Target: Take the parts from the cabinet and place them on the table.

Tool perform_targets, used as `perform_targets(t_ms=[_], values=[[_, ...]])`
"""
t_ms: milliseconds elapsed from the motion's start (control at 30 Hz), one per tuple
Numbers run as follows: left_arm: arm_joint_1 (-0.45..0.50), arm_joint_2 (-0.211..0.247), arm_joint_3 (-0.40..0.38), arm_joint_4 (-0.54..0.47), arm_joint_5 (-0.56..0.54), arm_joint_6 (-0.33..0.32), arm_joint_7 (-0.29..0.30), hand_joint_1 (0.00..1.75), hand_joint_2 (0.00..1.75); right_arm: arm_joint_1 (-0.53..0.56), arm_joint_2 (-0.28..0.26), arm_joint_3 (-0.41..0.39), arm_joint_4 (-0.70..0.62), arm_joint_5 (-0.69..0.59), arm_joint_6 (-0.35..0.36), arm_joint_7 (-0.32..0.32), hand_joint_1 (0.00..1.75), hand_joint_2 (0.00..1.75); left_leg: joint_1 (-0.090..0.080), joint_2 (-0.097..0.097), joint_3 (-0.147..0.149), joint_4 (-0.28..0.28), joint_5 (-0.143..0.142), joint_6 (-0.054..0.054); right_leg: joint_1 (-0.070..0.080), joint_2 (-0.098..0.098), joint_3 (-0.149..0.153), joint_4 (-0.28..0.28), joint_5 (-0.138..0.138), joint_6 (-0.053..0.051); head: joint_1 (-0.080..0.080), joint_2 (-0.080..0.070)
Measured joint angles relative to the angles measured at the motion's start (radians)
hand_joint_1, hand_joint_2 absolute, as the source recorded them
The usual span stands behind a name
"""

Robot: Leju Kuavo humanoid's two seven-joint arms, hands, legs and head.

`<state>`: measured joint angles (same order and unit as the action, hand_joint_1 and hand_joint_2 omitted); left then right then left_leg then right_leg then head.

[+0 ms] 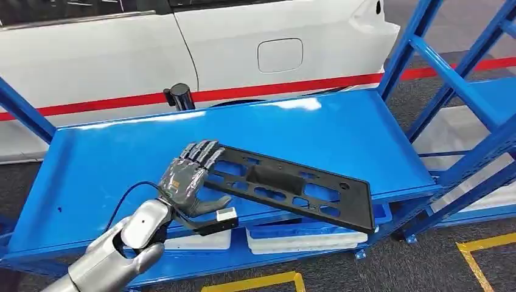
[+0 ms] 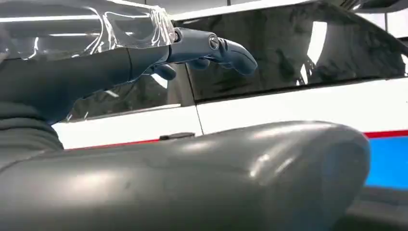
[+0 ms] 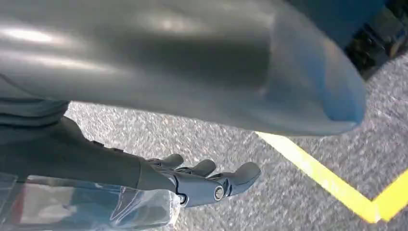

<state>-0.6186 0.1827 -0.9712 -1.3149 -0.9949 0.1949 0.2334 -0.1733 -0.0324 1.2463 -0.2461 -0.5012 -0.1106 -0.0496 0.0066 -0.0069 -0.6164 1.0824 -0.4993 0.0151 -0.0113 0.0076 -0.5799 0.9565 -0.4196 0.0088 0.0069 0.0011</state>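
Note:
A long black plastic part with several cut-outs lies slanted across the front of the blue shelf, and its right corner juts past the front edge. My left hand sits over the part's left end, fingers stretched out and apart, thumb beside the near edge. In the left wrist view the fingers are straight, and nothing lies between them and the thumb. My right hand hangs over the grey floor with straight fingers and holds nothing.
A white car with a red barrier belt stretched in front of it stands just behind the shelf. Blue rack uprights rise at the right. White bins sit on the level below. A black post stands behind the back edge. Yellow floor lines are at the right.

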Motion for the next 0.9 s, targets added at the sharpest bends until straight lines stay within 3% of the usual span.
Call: perform_targets(t_ms=[67, 100, 133, 167, 233, 267, 300, 400, 433, 500, 567, 600, 633, 667, 733, 767, 800, 900], values=[[-0.006, -0.009, -0.005, 0.025, 0.0, 0.0, -0.01, 0.0, 1.75, -0.003, 0.0, 0.003, 0.0, 0.007, 0.005, 0.0, 0.0, 0.0, 0.002, 0.0, -0.082, 0.175, -0.065, -0.008, 0.0, 0.0, 0.0, 0.0, -0.001, -0.002, 0.0, 0.0], [-0.007, -0.015, -0.009, 0.04, 0.001, 0.002, -0.016, 0.0, 1.75, -0.003, 0.0, 0.005, 0.0, 0.009, 0.007, 0.0, 0.0, 0.0, 0.004, 0.0, -0.104, 0.216, -0.069, -0.01, 0.0, 0.001, 0.001, 0.0, -0.001, -0.002, 0.0, 0.0], [-0.009, -0.021, -0.013, 0.053, 0.005, 0.002, -0.022, 0.0, 1.75, -0.003, 0.0, 0.006, 0.0, 0.01, 0.009, 0.0, 0.0, 0.0, 0.006, 0.001, -0.103, 0.204, -0.051, -0.011, 0.0, 0.001, 0.001, 0.001, -0.002, -0.002, 0.0, 0.0], [-0.013, -0.027, -0.016, 0.064, 0.008, 0.003, -0.022, 0.0, 1.75, -0.003, 0.0, 0.006, 0.0, 0.011, 0.01, 0.0, 0.0, 0.0, 0.008, 0.001, -0.079, 0.147, -0.015, -0.012, 0.0, 0.002, 0.002, 0.001, -0.003, -0.001, 0.0, 0.0], [-0.027, -0.034, -0.017, 0.079, 0.011, 0.003, -0.023, 0.0, 1.75, -0.004, 0.0, 0.006, 0.0, 0.011, 0.01, 0.0, 0.0, 0.0, 0.01, 0.004, 0.018, -0.059, 0.082, -0.009, 0.0, 0.004, 0.009, 0.002, -0.007, 0.006, 0.0, 0.0], [-0.032, -0.037, -0.018, 0.085, 0.011, 0.003, -0.024, 0.0, 1.75, -0.005, -0.002, 0.006, 0.0, 0.011, 0.01, 0.0, 0.0, 0.0, 0.009, 0.005, 0.041, -0.109, 0.078, -0.005, 0.004, 0.004, 0.008, 0.003, -0.009, 0.01, 0.0, 0.0], [-0.037, -0.045, -0.021, 0.09, 0.011, 0.003, -0.024, 0.0, 1.75, -0.008, -0.002, 0.006, 0.0, 0.011, 0.01, 0.0, 0.0, 0.0, 0.004, 0.001, 0.045, -0.119, 0.082, 0.002, 0.009, 0.003, 0.004, 0.006, -0.01, 0.013, 0.0, 0.0], [-0.04, -0.053, -0.026, 0.115, 0.012, 0.004, -0.028, 0.0, 1.75, -0.009, -0.003, 0.007, 0.0, 0.014, 0.01, 0.001, 0.0, 0.0, -0.001, 0.0, 0.044, -0.12, 0.083, 0.017, 0.005, 0.004, 0.006, 0.001, -0.008, 0.024, 0.002, 0.0], [-0.044, -0.058, -0.027, 0.121, 0.017, 0.004, -0.032, 0.0, 1.75, -0.01, -0.005, 0.007, 0.0, 0.018, 0.01, 0.001, 0.0, 0.0, 0.006, 0.001, 0.048, -0.125, 0.088, 0.025, 0.002, 0.003, 0.003, 0.006, -0.017, 0.031, 0.002, 0.0], [-0.057, -0.073, -0.03, 0.138, 0.021, 0.005, -0.04, 0.0, 1.75, -0.011, -0.006, 0.008, 0.0, 0.021, 0.011, 0.002, 0.0, 0.0, 0.006, 0.001, 0.049, -0.125, 0.087, 0.031, 0.002, 0.001, -0.032, 0.091, -0.066, 0.039, 0.006, 0.0], [-0.061, -0.082, -0.034, 0.156, 0.028, 0.005, -0.043, 0.0, 1.75, -0.014, -0.008, 0.008, 0.0, 0.023, 0.013, 0.007, 0.0, 0.0, 0.004, 0.002, 0.05, -0.124, 0.085, 0.036, 0.0, 0.001, -0.11, 0.247, -0.133, 0.044, 0.006, 0.0], [-0.061, -0.086, -0.037, 0.17, 0.032, 0.005, -0.045, 0.0, 1.75, -0.014, -0.008, 0.008, 0.0, 0.028, 0.015, 0.008, 0.0, 0.0, 0.003, 0.003, 0.05, -0.124, 0.085, 0.036, 0.0, 0.001, -0.143, 0.307, -0.147, 0.046, 0.006, 0.0], [-0.062, -0.092, -0.04, 0.188, 0.037, 0.005, -0.051, 0.0, 1.75, -0.014, -0.008, 0.009, 0.0, 0.03, 0.018, 0.013, 0.0, 0.0, 0.003, 0.003, 0.051, -0.124, 0.084, 0.037, 0.0, 0.001, -0.153, 0.316, -0.135, 0.046, 0.006, 0.0], [-0.067, -0.1, -0.043, 0.212, 0.044, 0.008, -0.058, 0.0, 1.75, -0.014, -0.009, 0.01, 0.0, 0.032, 0.021, 0.014, 0.0, 0.0, 0.004, 0.001, 0.052, -0.124, 0.083, 0.036, 0.0, 0.001, -0.136, 0.273, -0.099, 0.045, 0.006, 0.0], [-0.086, -0.116, -0.045, 0.241, 0.055, 0.014, -0.067, 0.0, 1.75, -0.018, -0.013, 0.01, 0.0, 0.042, 0.024, 0.014, 0.0, 0.0, 0.005, -0.003, 0.059, -0.124, 0.08, 0.034, -0.001, 0.001, -0.055, 0.105, -0.009, 0.042, 0.006, 0.0], [-0.092, -0.121, -0.047, 0.254, 0.06, 0.014, -0.069, 0.0, 1.75, -0.022, -0.015, 0.01, 0.0, 0.043, 0.024, 0.014, 0.0, 0.0, 0.005, -0.003, 0.062, -0.124, 0.077, 0.03, -0.003, 0.001, -0.022, 0.03, 0.011, 0.042, 0.006, 0.0], [-0.102, -0.124, -0.047, 0.272, 0.067, 0.014, -0.072, 0.0, 1.75, -0.027, -0.014, 0.011, 0.0, 0.046, 0.024, 0.013, 0.0, 0.0, -0.004, -0.003, 0.059, -0.12, 0.073, 0.025, 0.005, 0.003, -0.01, 0.01, 0.0, 0.038, 0.007, 0.0], [-0.133, -0.144, -0.051, 0.324, 0.072, 0.011, -0.076, 0.0, 1.75, -0.031, -0.014, 0.016, 0.0, 0.051, 0.027, 0.013, 0.0, 0.0, 0.0, -0.003, 0.061, -0.127, 0.077, 0.013, 0.008, 0.004, -0.012, 0.012, 0.0, 0.024, 0.005, 0.0]])
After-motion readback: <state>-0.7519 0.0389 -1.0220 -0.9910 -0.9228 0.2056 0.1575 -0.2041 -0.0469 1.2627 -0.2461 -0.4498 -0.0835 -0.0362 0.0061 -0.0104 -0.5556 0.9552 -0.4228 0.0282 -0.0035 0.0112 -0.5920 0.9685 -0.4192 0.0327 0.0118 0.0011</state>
